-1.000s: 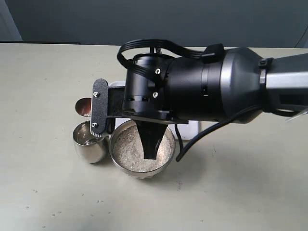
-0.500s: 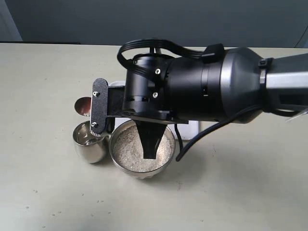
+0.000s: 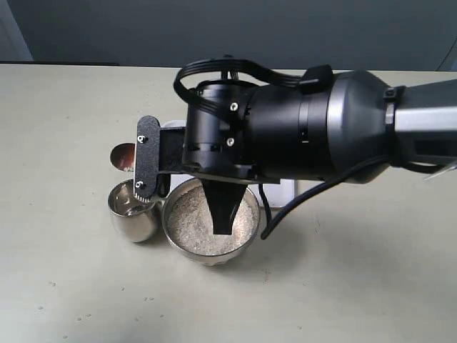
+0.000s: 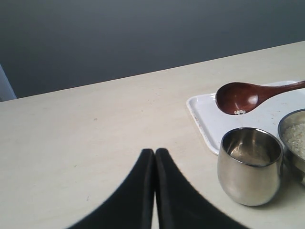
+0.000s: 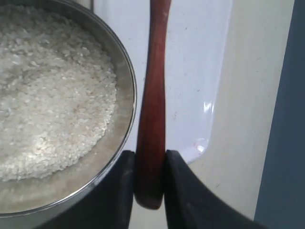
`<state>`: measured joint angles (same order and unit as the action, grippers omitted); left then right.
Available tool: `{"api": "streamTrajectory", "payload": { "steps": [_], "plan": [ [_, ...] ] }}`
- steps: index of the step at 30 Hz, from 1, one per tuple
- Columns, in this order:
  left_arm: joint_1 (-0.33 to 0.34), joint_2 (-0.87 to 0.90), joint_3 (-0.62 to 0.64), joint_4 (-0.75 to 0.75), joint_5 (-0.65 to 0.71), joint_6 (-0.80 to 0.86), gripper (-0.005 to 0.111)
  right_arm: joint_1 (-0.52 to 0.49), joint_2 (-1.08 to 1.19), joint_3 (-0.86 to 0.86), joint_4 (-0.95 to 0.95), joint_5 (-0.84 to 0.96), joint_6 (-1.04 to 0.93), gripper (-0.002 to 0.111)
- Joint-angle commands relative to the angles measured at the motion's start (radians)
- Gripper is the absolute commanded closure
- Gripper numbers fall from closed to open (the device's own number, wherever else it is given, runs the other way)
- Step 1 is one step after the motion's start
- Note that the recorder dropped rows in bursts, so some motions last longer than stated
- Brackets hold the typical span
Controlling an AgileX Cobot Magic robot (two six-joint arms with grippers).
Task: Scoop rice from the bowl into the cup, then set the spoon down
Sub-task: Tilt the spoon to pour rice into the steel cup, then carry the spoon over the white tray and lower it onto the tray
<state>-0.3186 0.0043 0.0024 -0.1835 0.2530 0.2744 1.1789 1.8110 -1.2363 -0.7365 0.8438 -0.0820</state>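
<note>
The reddish-brown spoon (image 5: 153,95) lies over a white tray (image 5: 200,71), and my right gripper (image 5: 150,155) is shut on the end of its handle. Its oval bowl (image 4: 236,98) shows beyond the cup with a few grains in it; whether it touches the tray I cannot tell. The steel bowl (image 5: 126,81) full of rice (image 5: 52,86) sits right beside the handle. The small steel cup (image 4: 250,164) stands next to the bowl (image 3: 171,236), and looks empty. My left gripper (image 4: 155,151) is shut on nothing, high over the table, a short way from the cup.
My bulky black right arm (image 3: 307,128) reaches in from the right and covers most of the tray (image 3: 285,193) and the spoon's handle. Pale tabletop (image 3: 343,286) spreads around the vessels. A dark wall runs behind the table's far edge.
</note>
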Motion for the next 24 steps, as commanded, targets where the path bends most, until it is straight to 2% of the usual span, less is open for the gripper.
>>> {"api": "streamTrajectory", "payload": {
  "steps": [1,24],
  "plan": [
    [-0.005,-0.004,-0.002,-0.001,-0.012,-0.003,0.106,-0.001,0.0,-0.006,-0.023,-0.002,0.004,0.109],
    [-0.005,-0.004,-0.002,0.001,-0.012,-0.003,0.106,-0.001,0.0,-0.006,-0.07,0.016,0.004,0.109]
  ]
}}
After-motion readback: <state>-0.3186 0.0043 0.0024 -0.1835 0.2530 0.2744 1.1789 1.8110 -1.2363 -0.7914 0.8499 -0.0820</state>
